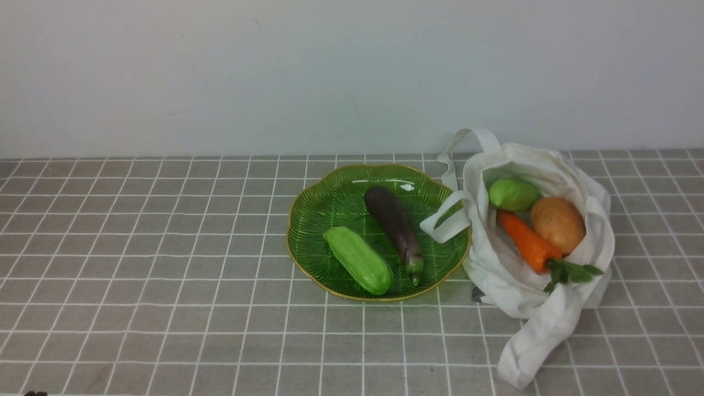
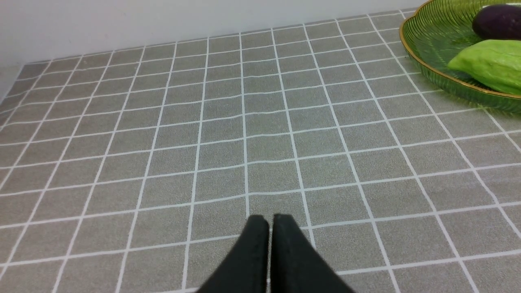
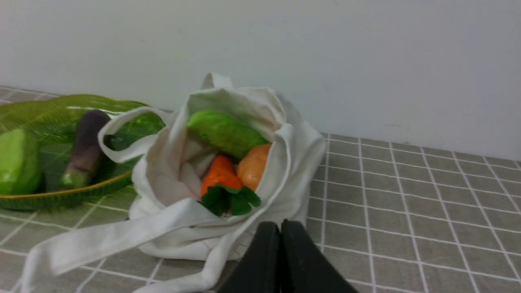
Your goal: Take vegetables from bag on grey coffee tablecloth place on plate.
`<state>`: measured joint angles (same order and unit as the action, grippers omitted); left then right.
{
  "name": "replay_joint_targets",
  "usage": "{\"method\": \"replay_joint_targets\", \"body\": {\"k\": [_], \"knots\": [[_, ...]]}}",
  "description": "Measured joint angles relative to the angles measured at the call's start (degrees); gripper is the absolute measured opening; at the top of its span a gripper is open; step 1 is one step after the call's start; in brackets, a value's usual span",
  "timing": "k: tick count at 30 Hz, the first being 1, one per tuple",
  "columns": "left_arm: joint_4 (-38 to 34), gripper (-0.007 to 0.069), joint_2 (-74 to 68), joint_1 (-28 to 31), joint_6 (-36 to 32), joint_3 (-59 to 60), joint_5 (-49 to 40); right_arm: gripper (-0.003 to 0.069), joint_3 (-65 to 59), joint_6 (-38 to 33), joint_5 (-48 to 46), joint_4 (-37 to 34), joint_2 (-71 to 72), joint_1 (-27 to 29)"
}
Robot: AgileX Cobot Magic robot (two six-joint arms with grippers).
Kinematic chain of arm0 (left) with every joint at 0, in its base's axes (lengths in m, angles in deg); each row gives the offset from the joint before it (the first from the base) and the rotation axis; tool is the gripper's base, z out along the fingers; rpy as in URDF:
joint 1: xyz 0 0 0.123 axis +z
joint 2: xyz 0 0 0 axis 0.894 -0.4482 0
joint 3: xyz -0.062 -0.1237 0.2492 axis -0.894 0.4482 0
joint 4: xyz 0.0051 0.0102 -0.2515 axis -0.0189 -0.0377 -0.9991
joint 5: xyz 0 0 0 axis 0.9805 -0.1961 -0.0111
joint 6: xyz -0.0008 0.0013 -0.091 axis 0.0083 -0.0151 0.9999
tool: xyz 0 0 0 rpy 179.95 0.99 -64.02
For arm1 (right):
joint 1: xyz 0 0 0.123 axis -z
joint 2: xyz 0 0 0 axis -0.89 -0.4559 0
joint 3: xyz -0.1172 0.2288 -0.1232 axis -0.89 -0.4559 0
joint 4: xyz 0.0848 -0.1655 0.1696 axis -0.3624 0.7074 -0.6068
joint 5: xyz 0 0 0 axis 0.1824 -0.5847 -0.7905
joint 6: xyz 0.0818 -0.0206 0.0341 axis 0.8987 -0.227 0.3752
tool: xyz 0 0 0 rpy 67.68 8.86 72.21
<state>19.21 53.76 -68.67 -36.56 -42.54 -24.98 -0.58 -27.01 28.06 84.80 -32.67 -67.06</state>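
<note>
My left jaws are clenched, their tips brought together with nothing between them, and my right jaws are clenched too, equally without a load. Both sets hang well apart from the plate (image 1: 313,220), on my side of it.

That green, gold-rimmed plate sits on the checked grey tablecloth (image 1: 165,275) that covers the tabletop. In it lie two vegetables: a pale green gourd (image 1: 360,261), lying aslant toward the plate's near side, and a dark purple eggplant (image 1: 393,220) to the right of that gourd, its green stem end pointing toward me.

Just to the right of the plate slumps the white cloth bag (image 1: 495,264), its mouth gaping so that I can see inside. It holds another green gourd (image 1: 514,194) at the far side, an orange carrot (image 1: 525,239) whose leaves (image 1: 572,271) reach over the bag's near edge, and a brown potato (image 1: 557,224) beside the carrot, on the side away from the plate. One strap (image 1: 454,223) of the bag loops over the plate's right rim; another strap (image 1: 536,344) trails toward me over the cloth, nearer to me than the plate. Beyond the plate rises a plain pale wall (image 1: 330,77).
</note>
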Motion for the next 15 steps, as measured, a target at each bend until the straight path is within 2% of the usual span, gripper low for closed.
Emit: {"method": "replay_joint_targets", "body": {"k": [15], "knots": [[0.00,-0.0005,0.00,0.00,0.00,0.00,0.00,-0.0015,0.05,3.39,-3.85,0.68,0.00,1.51]]}}
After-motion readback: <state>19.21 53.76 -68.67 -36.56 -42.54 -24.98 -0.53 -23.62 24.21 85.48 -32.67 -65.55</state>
